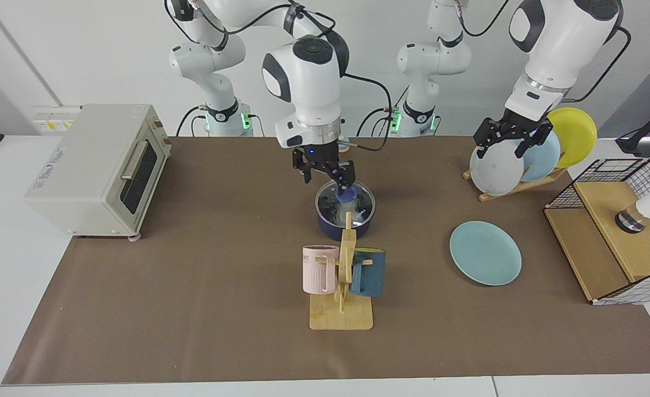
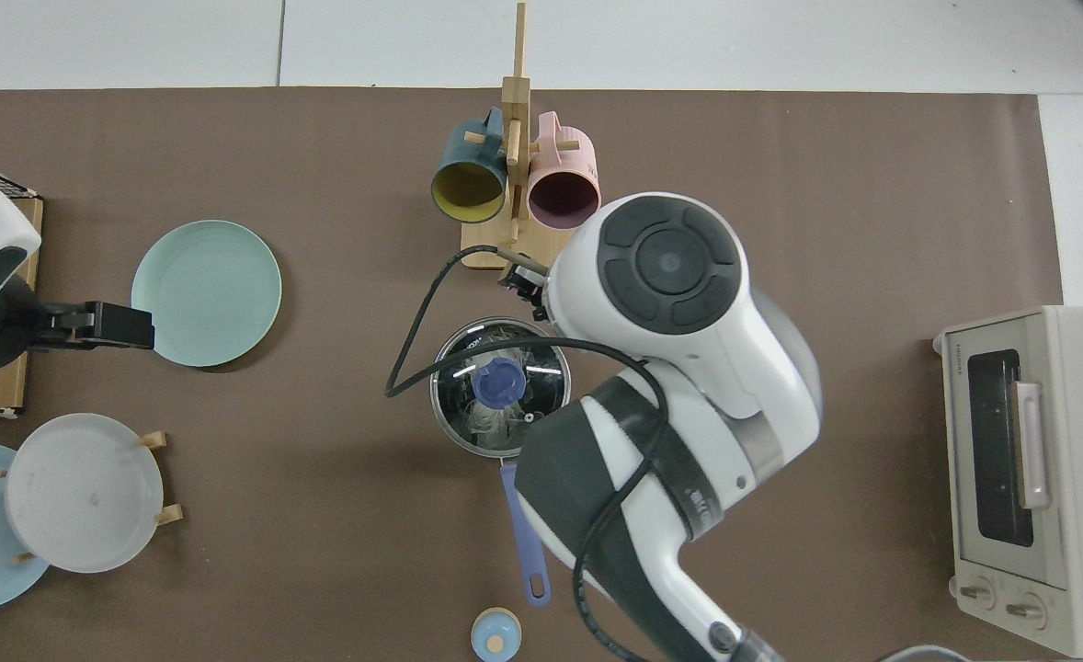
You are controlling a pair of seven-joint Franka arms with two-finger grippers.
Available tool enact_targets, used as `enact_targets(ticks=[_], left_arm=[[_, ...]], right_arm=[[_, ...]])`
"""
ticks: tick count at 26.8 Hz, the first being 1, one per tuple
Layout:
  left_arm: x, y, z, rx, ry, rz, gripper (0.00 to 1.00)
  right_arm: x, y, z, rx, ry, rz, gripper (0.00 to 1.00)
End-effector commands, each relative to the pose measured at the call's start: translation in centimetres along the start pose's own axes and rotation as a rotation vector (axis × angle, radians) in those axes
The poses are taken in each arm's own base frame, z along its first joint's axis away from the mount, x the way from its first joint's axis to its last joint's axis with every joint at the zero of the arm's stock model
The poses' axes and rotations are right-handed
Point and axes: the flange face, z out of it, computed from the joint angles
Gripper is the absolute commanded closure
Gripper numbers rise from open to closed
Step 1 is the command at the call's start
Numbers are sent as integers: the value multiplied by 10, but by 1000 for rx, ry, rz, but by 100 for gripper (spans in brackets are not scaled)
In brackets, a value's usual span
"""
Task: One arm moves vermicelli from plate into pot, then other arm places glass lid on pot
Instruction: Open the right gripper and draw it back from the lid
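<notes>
The glass lid (image 1: 345,204) lies on the dark navy pot (image 1: 325,225) at the table's middle, its blue knob (image 2: 498,382) free. White vermicelli (image 2: 494,419) shows through the glass inside the pot. My right gripper (image 1: 326,177) hangs open above and slightly in front of the lid, touching nothing; in the top view the arm's wrist hides it. The teal-green plate (image 1: 485,252) lies bare on the mat. My left gripper (image 1: 511,142) waits open, high in front of the dish rack. The pot's blue handle (image 2: 523,538) points toward the arms' side.
A mug tree (image 1: 342,286) with a pink and a dark teal mug stands just in front of the pot. A toaster oven (image 1: 96,168), a dish rack (image 1: 515,184) with grey, light blue and yellow plates, and a wire-and-wood crate (image 1: 614,231) line the sides.
</notes>
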Motion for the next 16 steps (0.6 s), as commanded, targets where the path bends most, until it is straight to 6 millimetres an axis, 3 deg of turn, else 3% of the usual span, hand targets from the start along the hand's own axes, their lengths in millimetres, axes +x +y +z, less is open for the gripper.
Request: enact_targets(ticks=[1,9,16], left_arm=[[-6,-2,-5,8,-3,11,0],[-6,-2,-5,8,-3,12,0],[-6,-2,-5,8,-3,11,0]], right_arm=[[46,51,-17,-7,-19,-121,0],[110,134,-26,-45,-21,-346,0],[146,189,-39,-76,-44,-504,0]])
